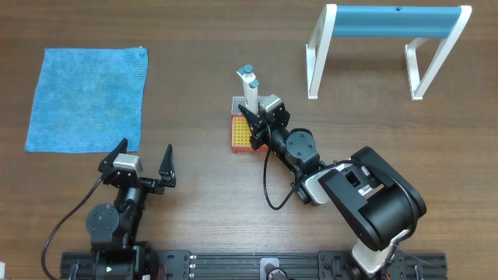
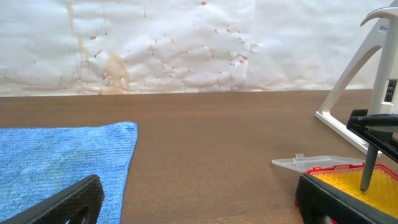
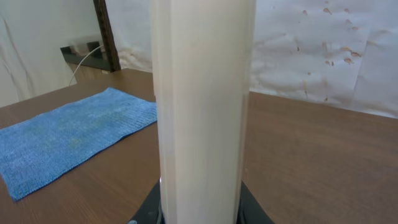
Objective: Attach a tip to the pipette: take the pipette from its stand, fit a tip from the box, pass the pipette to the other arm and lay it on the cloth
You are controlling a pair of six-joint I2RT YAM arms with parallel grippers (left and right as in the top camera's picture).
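Upright, the pipette stands with its long axis vertical, blue cap on top and narrow end pointing down into the tip box, a red box with a yellow grid of holes. The right gripper is clamped on its smooth cream barrel, which the right wrist view shows as a plain cylinder. The left wrist view adds the box's clear lid lying open and the dark shaft down at the yellow rack. The left gripper is held high, its 2 fingers spread apart, just beside the nubby blue cloth. The white-legged stand with its blue bar sits well apart.
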